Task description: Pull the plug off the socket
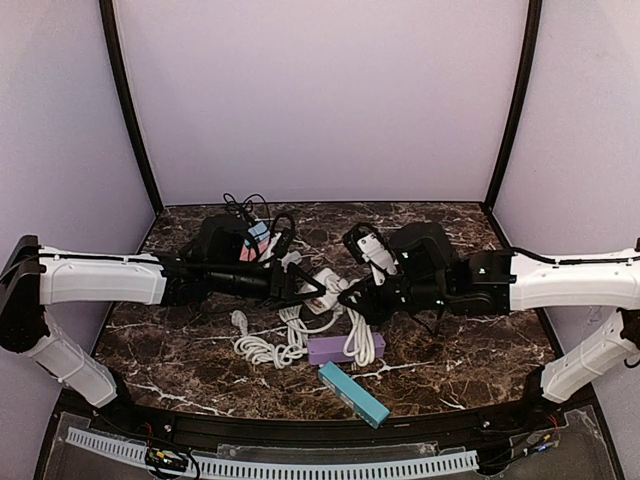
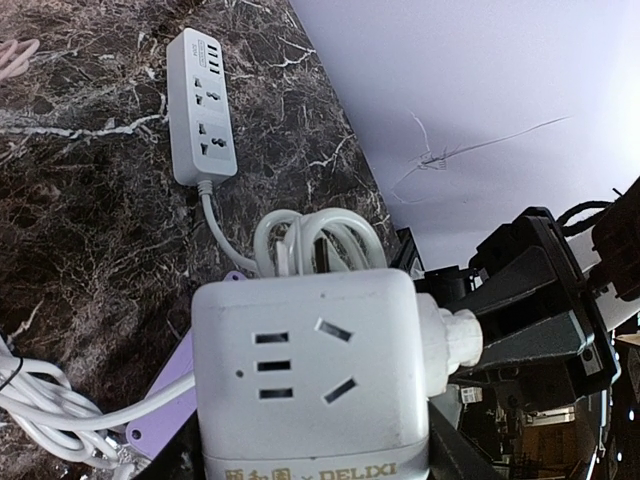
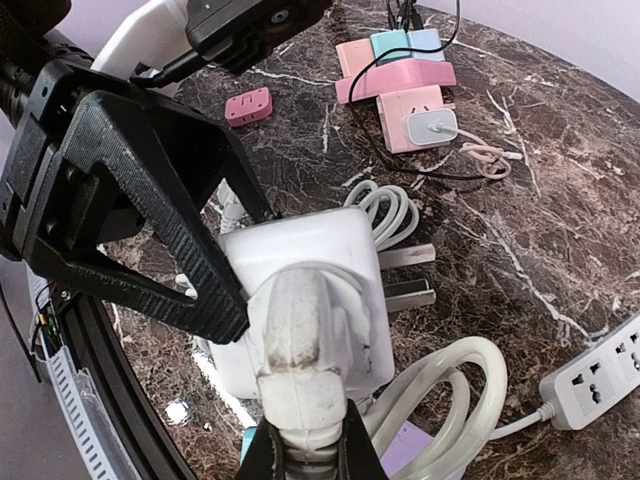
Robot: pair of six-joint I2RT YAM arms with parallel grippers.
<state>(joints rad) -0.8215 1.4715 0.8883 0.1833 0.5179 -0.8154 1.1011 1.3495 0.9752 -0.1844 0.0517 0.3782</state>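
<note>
A white cube socket (image 2: 310,370) marked DELIXI is held off the table between the two arms; it also shows in the top view (image 1: 322,291). My left gripper (image 1: 303,287) is shut on it, with one black finger (image 3: 170,235) against its side. A worn white plug (image 3: 305,340) sits seated in one face of the cube, seen at the cube's right side in the left wrist view (image 2: 452,335). My right gripper (image 3: 308,455) is shut on the plug's neck, and shows in the top view (image 1: 352,296). Metal prongs (image 3: 405,275) stick out of the cube's other side.
A coiled white cable (image 1: 270,345) lies under the grippers. A white power strip (image 2: 200,100) lies on the marble. A purple box (image 1: 345,347) and a teal box (image 1: 353,393) lie near the front edge. Pink sockets with black cables (image 3: 395,75) are at the back.
</note>
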